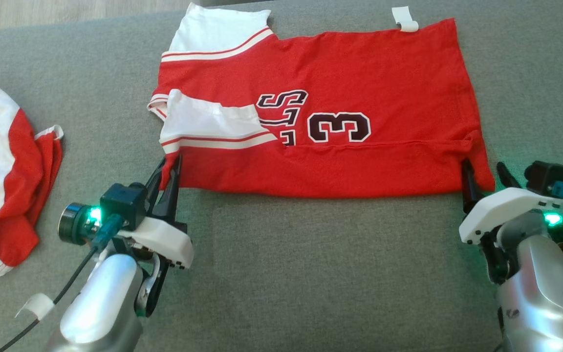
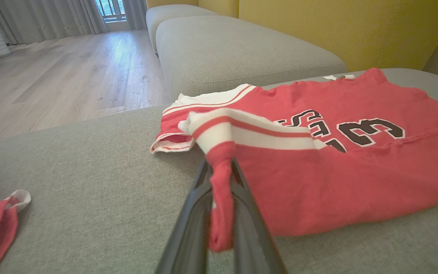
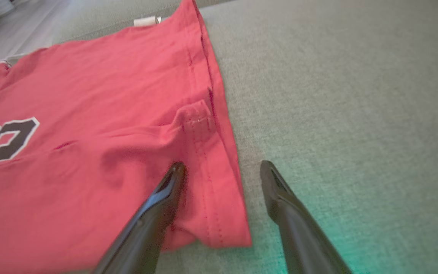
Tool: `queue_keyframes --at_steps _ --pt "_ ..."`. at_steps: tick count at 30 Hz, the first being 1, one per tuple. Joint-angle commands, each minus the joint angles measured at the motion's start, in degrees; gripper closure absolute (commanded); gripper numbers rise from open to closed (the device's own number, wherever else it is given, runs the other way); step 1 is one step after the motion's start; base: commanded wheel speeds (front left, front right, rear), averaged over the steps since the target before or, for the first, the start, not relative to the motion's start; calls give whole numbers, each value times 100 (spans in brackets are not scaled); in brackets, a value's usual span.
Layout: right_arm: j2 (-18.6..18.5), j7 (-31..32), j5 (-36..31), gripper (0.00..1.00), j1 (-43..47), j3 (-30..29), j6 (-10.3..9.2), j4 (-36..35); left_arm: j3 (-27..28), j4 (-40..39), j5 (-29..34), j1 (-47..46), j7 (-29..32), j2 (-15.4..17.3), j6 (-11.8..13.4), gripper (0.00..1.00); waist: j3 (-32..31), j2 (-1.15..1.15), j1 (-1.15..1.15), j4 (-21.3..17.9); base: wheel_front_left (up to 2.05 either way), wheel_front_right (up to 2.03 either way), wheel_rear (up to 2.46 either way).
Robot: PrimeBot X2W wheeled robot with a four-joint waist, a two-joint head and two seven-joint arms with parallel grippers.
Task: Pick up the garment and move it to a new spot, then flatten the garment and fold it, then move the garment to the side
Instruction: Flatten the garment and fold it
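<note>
Gripping the near-left corner of the red jersey point(image 1: 359, 83) in the clenched left hand point(image 1: 171, 164), with the cloth spread across the grey sofa cushion point(image 1: 311, 274), near edge already folded over. Straddling the near-right corner with the right hand point(image 1: 484, 168) released, one finger on cloth, the other on the cushion. Could well pinch only the top layer on closing, or skid off the hem. Would drag everything askew and spoil the fold if lifted from the left alone. Might also slip from so thin a twist of cloth

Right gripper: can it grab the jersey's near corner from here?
Probably yes. The right gripper is open and straddles the jersey hem, one finger over cloth, one over bare cushion; nothing blocks it.
</note>
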Motion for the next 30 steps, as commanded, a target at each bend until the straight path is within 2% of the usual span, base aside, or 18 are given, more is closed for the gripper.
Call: queue_keyframes --at_steps 1,6,7,8,14,19,23,30 --pt "6 72 -5 0 -207 139 42 47 188 -221 30 -201 -12 155 21 100 30 0 0 15 0 0 0" --pt "7 273 226 0 -370 383 42 545 179 -194 24 -196 12 189 62 100 71 0 0 42 0 0 0" --pt "7 290 293 79 -400 460 42 612 181 -176 18 -188 15 199 69 100 71 0 0 40 0 0 0" --pt "7 288 336 100 -423 535 42 656 183 -159 10 -179 11 208 72 100 65 0 0 35 0 0 0" --pt "7 64 247 100 -474 579 42 650 200 -65 -25 -90 15 267 118 100 -35 0 0 -6 0 0 0" --pt "6 -96 -305 100 -383 365 42 330 192 -11 -83 36 84 319 137 100 -181 0 0 -36 0 0 0" --pt "-34 36 -650 100 -190 192 42 -45 155 -3 -131 176 153 349 131 100 -348 0 0 -48 0 0 0" --pt "-87 554 -655 100 418 114 42 -797 80 -76 -266 561 309 397 106 100 -695 0 0 -80 0 0 0"
